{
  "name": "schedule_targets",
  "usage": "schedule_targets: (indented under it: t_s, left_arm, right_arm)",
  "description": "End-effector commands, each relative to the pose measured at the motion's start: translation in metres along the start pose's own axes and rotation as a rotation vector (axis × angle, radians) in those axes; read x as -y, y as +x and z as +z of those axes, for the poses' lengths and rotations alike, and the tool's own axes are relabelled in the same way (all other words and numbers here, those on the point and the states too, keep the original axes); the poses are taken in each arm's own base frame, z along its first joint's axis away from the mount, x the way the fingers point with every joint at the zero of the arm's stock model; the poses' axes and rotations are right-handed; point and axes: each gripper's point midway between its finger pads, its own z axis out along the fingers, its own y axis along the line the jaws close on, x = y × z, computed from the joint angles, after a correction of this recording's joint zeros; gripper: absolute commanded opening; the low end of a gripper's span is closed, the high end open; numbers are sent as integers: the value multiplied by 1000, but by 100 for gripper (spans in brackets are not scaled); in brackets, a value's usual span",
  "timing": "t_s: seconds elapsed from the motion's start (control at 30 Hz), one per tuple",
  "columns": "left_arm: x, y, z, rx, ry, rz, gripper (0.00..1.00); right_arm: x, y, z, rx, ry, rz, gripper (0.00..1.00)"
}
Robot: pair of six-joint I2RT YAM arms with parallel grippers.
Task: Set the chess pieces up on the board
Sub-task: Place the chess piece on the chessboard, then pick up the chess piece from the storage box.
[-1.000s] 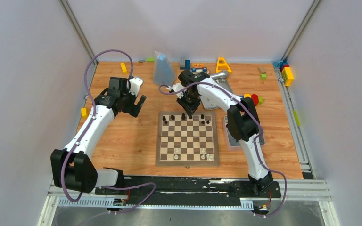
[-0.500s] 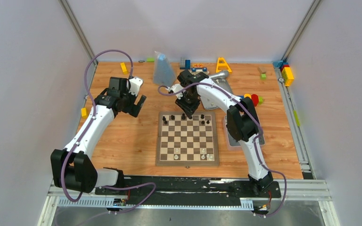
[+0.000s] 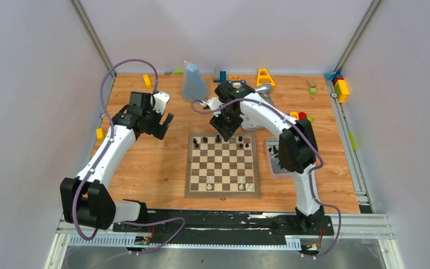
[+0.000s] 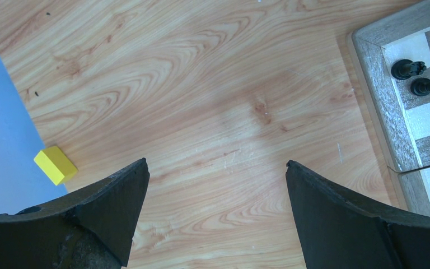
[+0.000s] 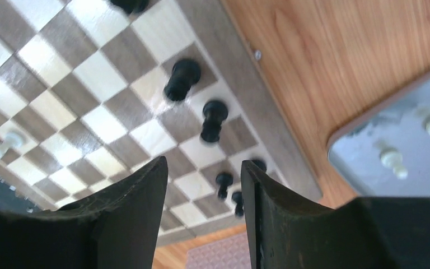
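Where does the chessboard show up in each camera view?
Top external: the chessboard lies at the centre of the picture.
Left wrist: only one corner shows, at the right edge.
Right wrist: it fills the upper left.
Shared landmark: black chess pieces near its border.

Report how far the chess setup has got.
Done: a handful of black pieces stand along the far rows of the board, a few white ones on the near rows. In hand: nothing; the right end effector hangs open over the black side. Left: most home squares, with cream pieces waiting in the grey tray.
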Motion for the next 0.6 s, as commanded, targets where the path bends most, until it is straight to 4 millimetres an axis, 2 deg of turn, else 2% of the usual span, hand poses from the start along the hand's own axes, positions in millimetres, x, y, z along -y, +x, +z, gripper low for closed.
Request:
schedule_targets:
  t_s: [0.0,0.07,0.27,0.33,0.43,0.57]
  left_arm:
    - [-5,-10,-8,51,-14,-5,100]
    - [-4,-10,-8,51,-12,-4,100]
    - [-4,-12,-10,62,-8,-3,100]
    - [-3,-12,-11,61,-3,-3,100]
    - [3,-13,-11,67,28,0,100]
    - [6,-14,-10,69,47,1,100]
  right_arm:
    - [-1,3,-68,123,65,39,53]
    - [3,17,-87,153,85,69,54]
    - [29,88,-112,154,129,221,53]
    - [42,119,-114,143,146,291,51]
    - [57,155,-118,148,170,371,49]
    - [74,195,-104,131,190,451,47]
